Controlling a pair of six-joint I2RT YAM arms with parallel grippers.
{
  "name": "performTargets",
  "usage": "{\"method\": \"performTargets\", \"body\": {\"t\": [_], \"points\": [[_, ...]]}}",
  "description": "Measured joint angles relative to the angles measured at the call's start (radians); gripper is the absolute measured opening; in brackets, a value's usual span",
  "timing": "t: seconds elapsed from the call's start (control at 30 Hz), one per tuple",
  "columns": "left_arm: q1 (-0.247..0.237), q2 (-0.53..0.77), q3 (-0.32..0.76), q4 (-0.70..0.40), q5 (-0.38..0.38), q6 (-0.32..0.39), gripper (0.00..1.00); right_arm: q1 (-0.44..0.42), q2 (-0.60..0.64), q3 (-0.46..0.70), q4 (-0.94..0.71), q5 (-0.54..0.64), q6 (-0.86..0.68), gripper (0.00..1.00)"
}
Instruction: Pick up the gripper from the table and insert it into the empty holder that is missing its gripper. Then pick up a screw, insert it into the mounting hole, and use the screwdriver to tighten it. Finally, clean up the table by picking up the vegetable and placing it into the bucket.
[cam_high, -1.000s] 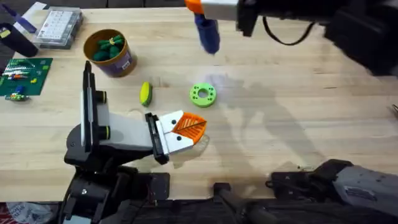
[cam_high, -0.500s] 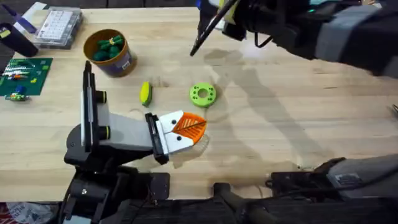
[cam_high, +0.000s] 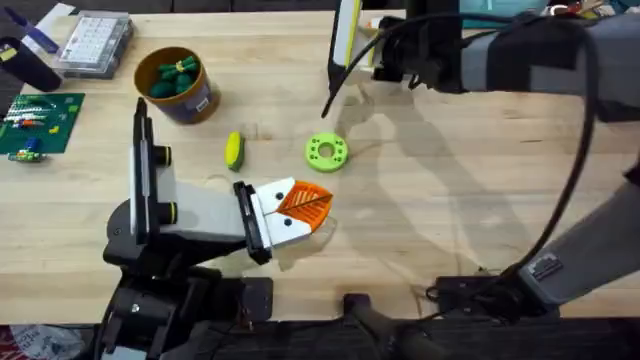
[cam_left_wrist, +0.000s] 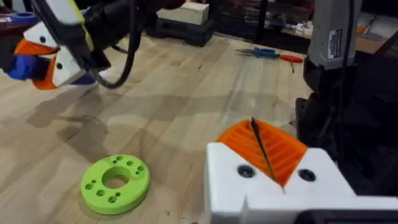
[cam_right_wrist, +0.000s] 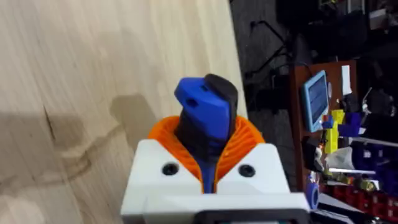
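Observation:
The blue screwdriver (cam_right_wrist: 205, 112) sits between the orange ribbed pads of my right gripper (cam_right_wrist: 205, 134), which is shut on it. That right gripper (cam_high: 345, 40) hangs over the table's far middle and appears in the left wrist view as well, right gripper (cam_left_wrist: 46, 59) with the blue screwdriver (cam_left_wrist: 22, 67). The orange gripper (cam_high: 305, 200) sits in the white holder (cam_high: 268, 215) at the tip of my left arm, low over the table, its ribbed orange faces closed together at my left gripper (cam_left_wrist: 261, 146). The yellow vegetable (cam_high: 233, 150) lies on the table. Behind it and to the left stands the bucket (cam_high: 190, 105).
A lime-green ring disc (cam_high: 326, 152) lies just beyond my left gripper. Dark green toy vegetables fill the bucket. A clear parts box (cam_high: 95, 42) and a green circuit board (cam_high: 35, 122) sit at the far left. Pliers (cam_left_wrist: 267, 54) lie on the right side of the table.
My right arm has swung and turned over the far side of the table, carrying the screwdriver; its wrist now faces along the table. The left arm, corn and disc have stayed put.

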Motion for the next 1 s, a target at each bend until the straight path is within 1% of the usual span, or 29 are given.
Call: {"method": "performTargets", "body": {"t": [0.57, 0.83, 0.87, 0.9, 0.97, 1.0], "points": [[0.000, 0.000, 0.000, 0.000, 0.000, 0.000, 0.019, -0.007, 0.175, 0.060, 0.048, 0.026, -0.102, 0.055], [0.000, 0.000, 0.000, 0.000, 0.000, 0.000, 0.019, -0.007, 0.176, 0.065, 0.032, 0.029, -0.105, 0.058], [0.000, 0.000, 0.000, 0.000, 0.000, 0.000, 0.019, -0.007, 0.176, 0.066, 0.031, 0.029, -0.104, 0.073], [0.000, 0.000, 0.000, 0.000, 0.000, 0.000, 0.019, -0.007, 0.176, 0.066, 0.028, 0.029, -0.102, 0.122], [0.000, 0.000, 0.000, 0.000, 0.000, 0.000, 0.019, -0.007, 0.176, 0.065, 0.023, 0.029, -0.092, 0.307], [0.000, 0.000, 0.000, 0.000, 0.000, 0.000, 0.019, -0.007, 0.176, 0.066, 0.025, 0.032, -0.087, 0.458]]}}
